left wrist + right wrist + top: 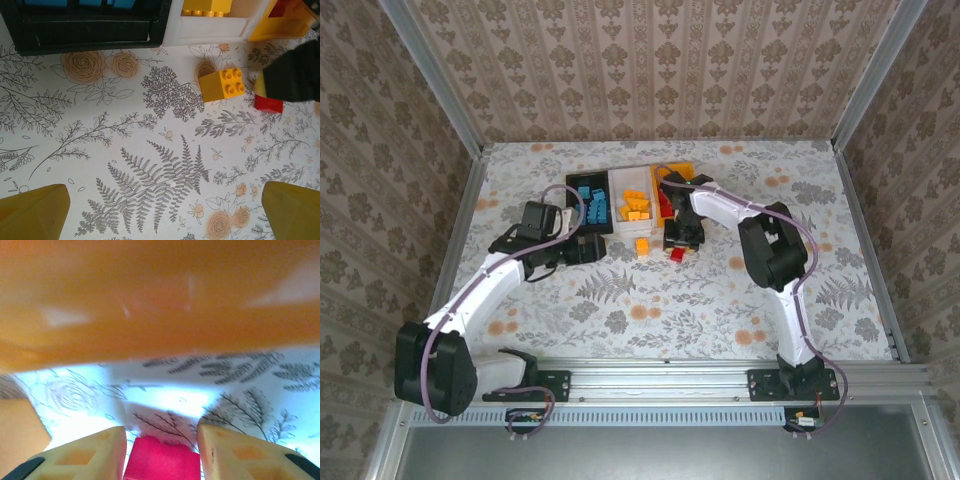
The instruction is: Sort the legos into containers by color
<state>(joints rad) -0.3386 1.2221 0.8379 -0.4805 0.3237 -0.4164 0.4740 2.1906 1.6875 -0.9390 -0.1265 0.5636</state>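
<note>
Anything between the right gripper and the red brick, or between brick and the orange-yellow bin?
Nothing visible. The red brick sits between the fingers of the right gripper. The wall of the orange-yellow bin rises directly ahead; the loose orange brick lies off to the side.

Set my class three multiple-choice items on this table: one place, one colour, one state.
1. The loose orange brick lies: A inside a bin; B on the table in front of the white bin; C on an arm.
2. The black bin's contents are: A blue; B red; C green.
3. The left hand is: A shut on a brick; B shut on nothing; C open, holding nothing.
Key: B, it rests outside the bins; A, blue bricks lie inside; C, its fingers stand wide apart.
</note>
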